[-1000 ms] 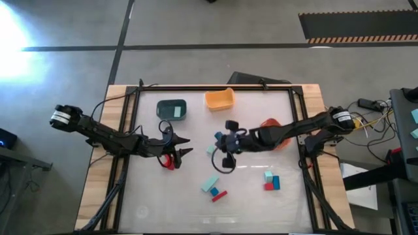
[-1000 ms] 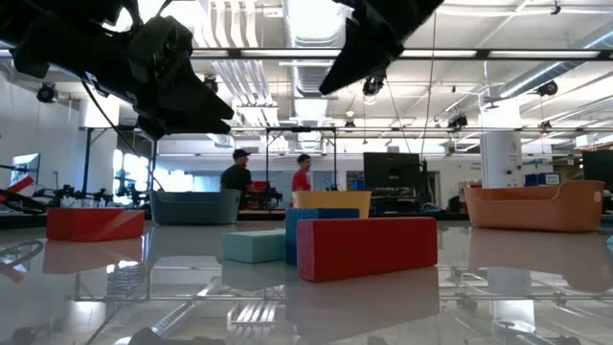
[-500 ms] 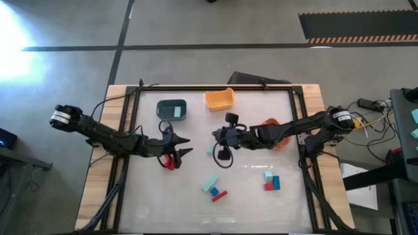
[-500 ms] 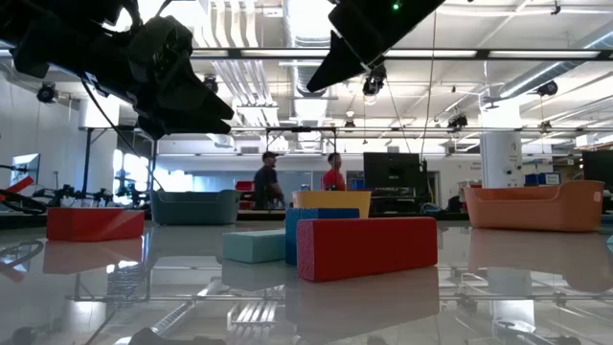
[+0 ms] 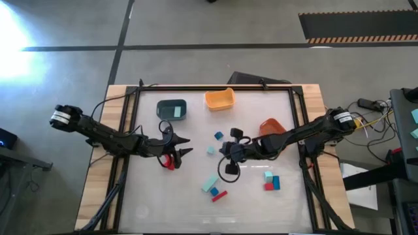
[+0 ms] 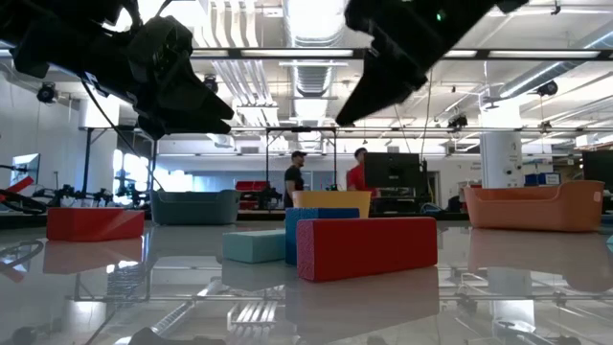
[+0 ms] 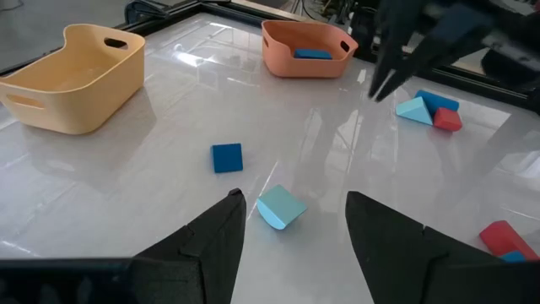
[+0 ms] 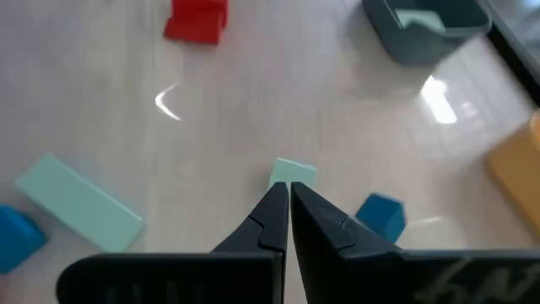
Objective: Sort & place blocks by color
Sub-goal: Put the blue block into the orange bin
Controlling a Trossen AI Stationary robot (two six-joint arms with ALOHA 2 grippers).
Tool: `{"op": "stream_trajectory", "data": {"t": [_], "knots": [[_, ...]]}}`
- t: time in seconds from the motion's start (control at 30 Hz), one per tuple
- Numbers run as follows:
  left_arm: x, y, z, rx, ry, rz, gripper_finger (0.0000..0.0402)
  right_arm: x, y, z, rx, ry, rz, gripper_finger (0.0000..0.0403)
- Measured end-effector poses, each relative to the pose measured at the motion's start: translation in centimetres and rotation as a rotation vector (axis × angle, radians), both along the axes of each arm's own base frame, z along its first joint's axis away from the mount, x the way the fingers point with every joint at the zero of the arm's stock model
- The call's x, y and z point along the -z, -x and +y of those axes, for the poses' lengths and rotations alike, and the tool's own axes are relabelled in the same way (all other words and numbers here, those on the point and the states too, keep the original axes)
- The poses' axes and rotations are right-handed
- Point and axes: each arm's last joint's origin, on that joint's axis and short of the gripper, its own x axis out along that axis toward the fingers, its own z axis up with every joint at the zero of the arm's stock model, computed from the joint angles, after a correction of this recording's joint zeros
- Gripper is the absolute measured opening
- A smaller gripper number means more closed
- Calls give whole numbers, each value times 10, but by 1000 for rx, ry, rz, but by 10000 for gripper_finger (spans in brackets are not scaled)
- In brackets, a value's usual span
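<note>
My left gripper (image 5: 187, 145) (image 7: 291, 203) hangs open above the table's left half, beside a red block (image 5: 172, 162) lying flat. My right gripper (image 5: 224, 153) (image 8: 285, 192) is shut and empty, above the table's middle. Just beyond its tips a mint cube (image 5: 211, 150) (image 8: 293, 173) and a blue cube (image 5: 218, 136) (image 8: 380, 216) rest on the table. Nearer lie a mint bar (image 5: 210, 184), a small blue block (image 5: 214, 191) and a red bar (image 5: 221, 195) (image 6: 367, 247). A mint, blue and red cluster (image 5: 271, 181) sits at the right.
The dark teal bin (image 5: 172, 109) holds a mint block, and the yellow-orange bin (image 5: 219, 98) stands at the far edge. The orange bin (image 5: 270, 125) (image 7: 308, 49), partly under my right arm, holds a blue block. Two people stand in the room beyond.
My right gripper, still shut, swung first toward the far-left, then drew back toward the table's right and near edge. The blue cube that it covered now shows. The people in the background walked rightward.
</note>
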Motion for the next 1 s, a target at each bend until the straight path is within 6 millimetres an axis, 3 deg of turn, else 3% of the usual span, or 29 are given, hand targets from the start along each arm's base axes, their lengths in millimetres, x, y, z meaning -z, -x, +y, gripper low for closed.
{"op": "stream_trajectory", "data": {"t": [0.33,0.57,0.77,1.0], "knots": [[0,0,0,0,-1,0,189,21,5,-15,39,-5,-44,26],[-1,-1,0,7,-19,1,189,20,3,-26,10,53,-18,127],[-18,2,1,4,-79,-53,190,17,0,-48,-17,33,24,218],[-41,16,7,-46,-199,-128,190,13,-2,-85,-78,15,53,265]]}}
